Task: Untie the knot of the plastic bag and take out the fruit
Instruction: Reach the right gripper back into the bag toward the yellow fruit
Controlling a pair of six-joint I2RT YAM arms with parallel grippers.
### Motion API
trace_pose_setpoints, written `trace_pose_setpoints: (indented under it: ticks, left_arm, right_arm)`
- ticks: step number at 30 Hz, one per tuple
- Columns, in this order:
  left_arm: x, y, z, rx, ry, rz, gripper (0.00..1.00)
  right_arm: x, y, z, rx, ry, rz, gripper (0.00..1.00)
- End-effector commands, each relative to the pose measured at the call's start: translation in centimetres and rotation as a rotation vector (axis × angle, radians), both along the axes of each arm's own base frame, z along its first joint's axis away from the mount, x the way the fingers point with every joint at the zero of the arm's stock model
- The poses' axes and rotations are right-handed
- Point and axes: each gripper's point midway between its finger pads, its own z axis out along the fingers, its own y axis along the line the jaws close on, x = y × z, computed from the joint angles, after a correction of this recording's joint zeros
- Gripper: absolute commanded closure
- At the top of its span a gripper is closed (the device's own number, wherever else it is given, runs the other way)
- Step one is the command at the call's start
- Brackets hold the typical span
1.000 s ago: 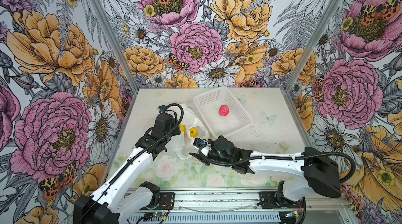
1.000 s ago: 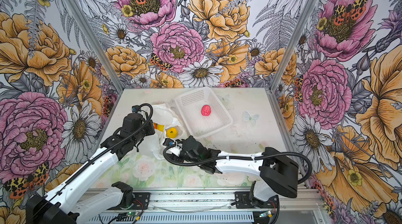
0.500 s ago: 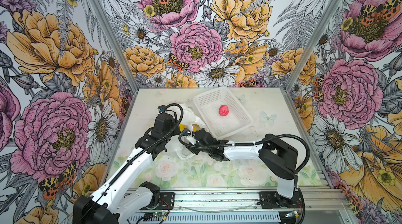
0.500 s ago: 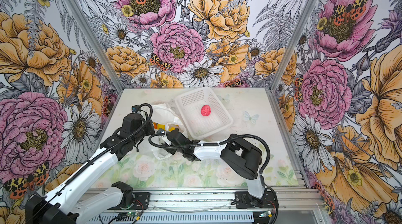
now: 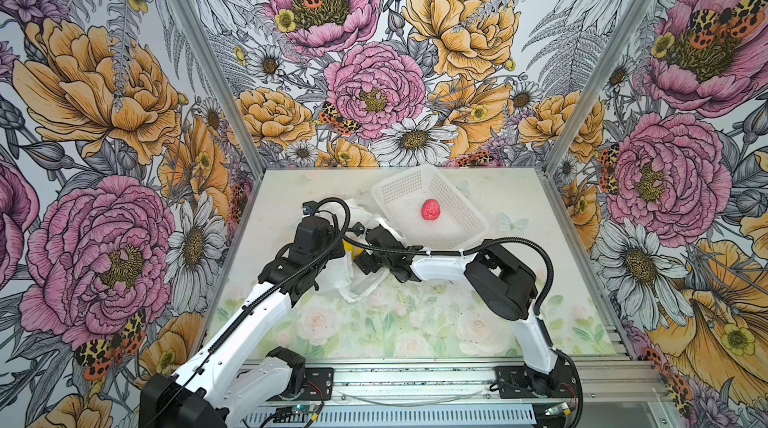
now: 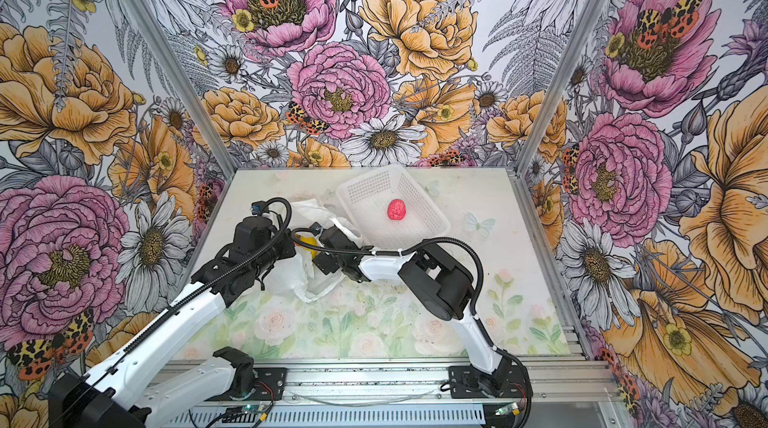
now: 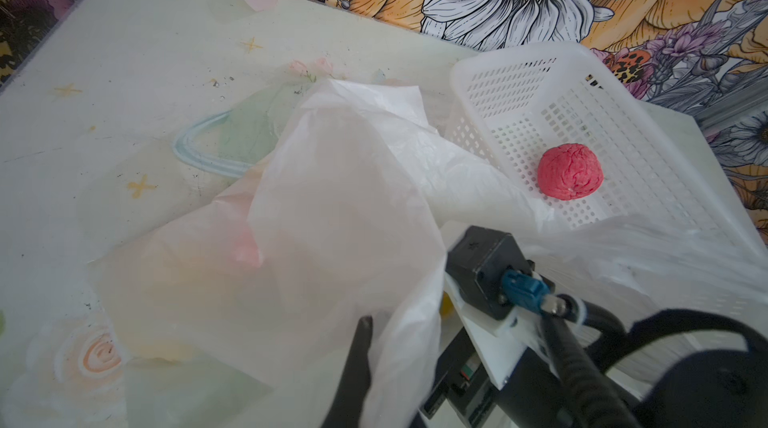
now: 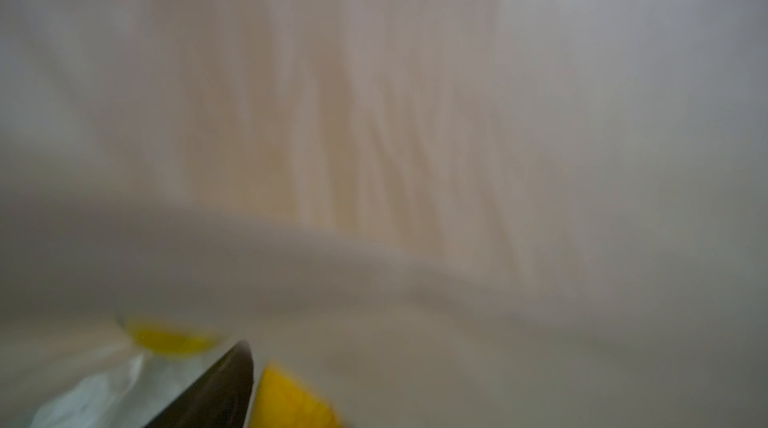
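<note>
The plastic bag (image 5: 337, 278) lies slumped at ten o'clock on the table, mouth open and no knot visible, so I judge the untying done; one pink-red fruit (image 5: 431, 209) sits in the white basket (image 5: 399, 193) at one o'clock. My left pincer (image 7: 362, 347) is closed, apparently pinching the bag's edge; my right pincer (image 8: 220, 384) reaches inside beside yellow fruit (image 8: 291, 403) yet to come out, open, its exact width impossible to tell.

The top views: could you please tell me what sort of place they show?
Probably an enclosed robot test booth: two white-and-black robot arms bolted to a metal rail, flower-printed wall panels in aluminium framing, a pastel floral tabletop.
</note>
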Motion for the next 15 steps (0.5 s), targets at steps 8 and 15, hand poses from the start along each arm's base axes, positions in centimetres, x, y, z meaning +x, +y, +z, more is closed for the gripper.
trace_pose_setpoints:
  ticks: [8, 15]
  left_arm:
    - [0.0, -0.2, 1.8, -0.033, -0.050, -0.011, 1.00]
    - [-0.1, -0.3, 1.9, -0.034, -0.052, -0.014, 1.00]
  right_arm:
    - [1.4, -0.3, 1.1, -0.014, 0.025, 0.036, 0.43]
    - [3.3, 0.4, 4.3, -0.122, -0.170, 0.224, 0.69]
